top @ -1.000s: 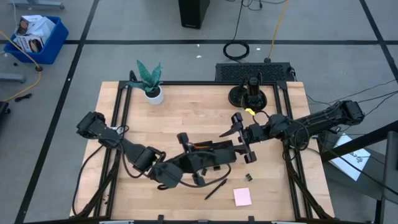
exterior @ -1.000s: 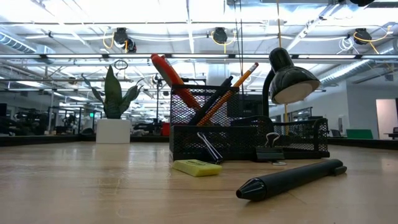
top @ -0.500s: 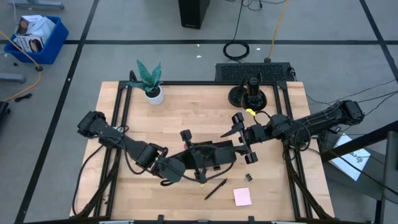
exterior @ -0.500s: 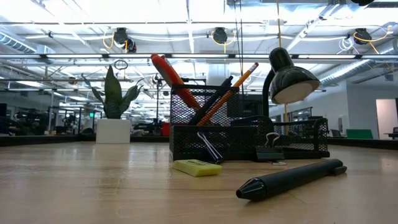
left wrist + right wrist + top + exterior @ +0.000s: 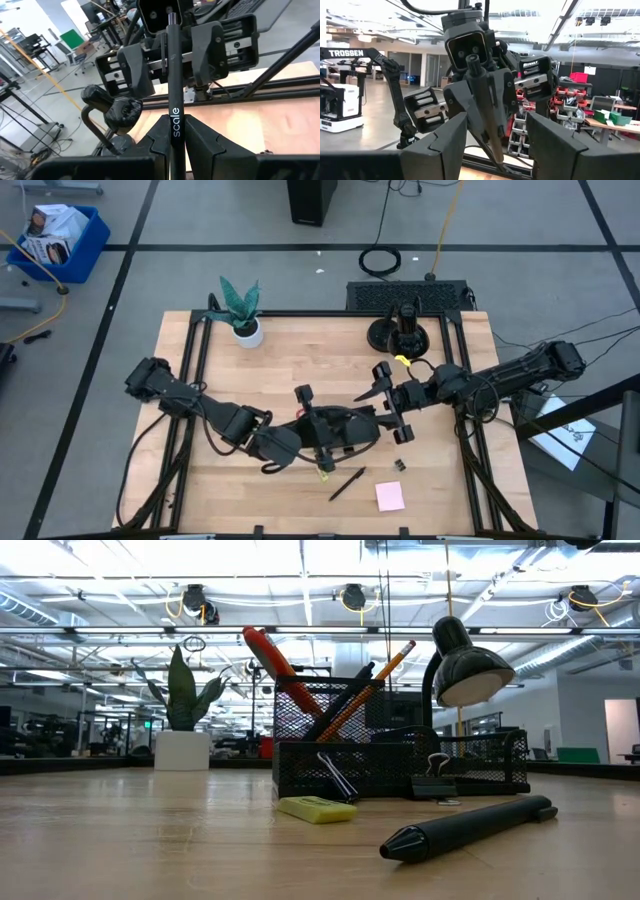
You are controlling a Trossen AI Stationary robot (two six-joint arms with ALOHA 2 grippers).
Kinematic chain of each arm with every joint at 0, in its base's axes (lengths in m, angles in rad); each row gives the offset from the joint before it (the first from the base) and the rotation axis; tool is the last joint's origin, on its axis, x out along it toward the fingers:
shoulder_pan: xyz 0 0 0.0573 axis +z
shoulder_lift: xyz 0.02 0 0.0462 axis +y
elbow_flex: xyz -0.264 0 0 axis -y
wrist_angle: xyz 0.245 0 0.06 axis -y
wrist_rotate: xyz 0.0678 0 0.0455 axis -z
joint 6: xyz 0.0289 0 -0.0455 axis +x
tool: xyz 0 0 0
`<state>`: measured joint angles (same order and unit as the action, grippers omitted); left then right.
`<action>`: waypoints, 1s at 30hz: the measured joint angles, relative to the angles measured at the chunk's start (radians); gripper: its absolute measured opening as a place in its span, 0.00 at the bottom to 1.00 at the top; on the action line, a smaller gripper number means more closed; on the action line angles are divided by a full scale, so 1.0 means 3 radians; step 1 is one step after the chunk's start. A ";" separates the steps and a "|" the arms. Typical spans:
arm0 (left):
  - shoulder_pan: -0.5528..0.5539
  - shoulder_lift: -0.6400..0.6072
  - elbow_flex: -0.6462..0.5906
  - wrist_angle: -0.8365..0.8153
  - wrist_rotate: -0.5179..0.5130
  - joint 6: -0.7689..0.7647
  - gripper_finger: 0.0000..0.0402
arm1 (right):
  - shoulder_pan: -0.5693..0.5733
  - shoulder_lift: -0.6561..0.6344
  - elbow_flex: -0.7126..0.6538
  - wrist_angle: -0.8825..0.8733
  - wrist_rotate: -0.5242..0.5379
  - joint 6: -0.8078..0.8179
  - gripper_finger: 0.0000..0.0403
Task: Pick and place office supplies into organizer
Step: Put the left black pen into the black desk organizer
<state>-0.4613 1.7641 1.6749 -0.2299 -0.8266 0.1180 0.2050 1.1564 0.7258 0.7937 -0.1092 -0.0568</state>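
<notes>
Left wrist view showed the left gripper (image 5: 175, 142) clamped on 1 black pen (image 5: 173, 75), pointed at the right gripper (image 5: 490, 142), whose fingers stood apart, apparently for a handover above the organizer (image 5: 400, 765). Another pen (image 5: 347, 483) lay beside it.

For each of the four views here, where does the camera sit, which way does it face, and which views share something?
High view: overhead, looking down; both arms, left gripper above the organizer.
Low view: table height, facing the organizer; no arm shows.
Left wrist view: behind its fingers, gripping a black pen, facing the right gripper.
Right wrist view: between open fingers, facing the left gripper.
Shared: both wrist views show that pen.
</notes>
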 joint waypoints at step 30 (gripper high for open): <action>0.0135 0.0000 0.0000 0.0084 0.0298 0.0022 0.12 | -0.0001 0.0003 0.0000 0.0085 0.0011 -0.0035 0.49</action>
<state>-0.4208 1.7641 1.6749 -0.2046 -0.7372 0.1246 0.2047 1.1572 0.7258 0.8192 -0.1059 -0.0673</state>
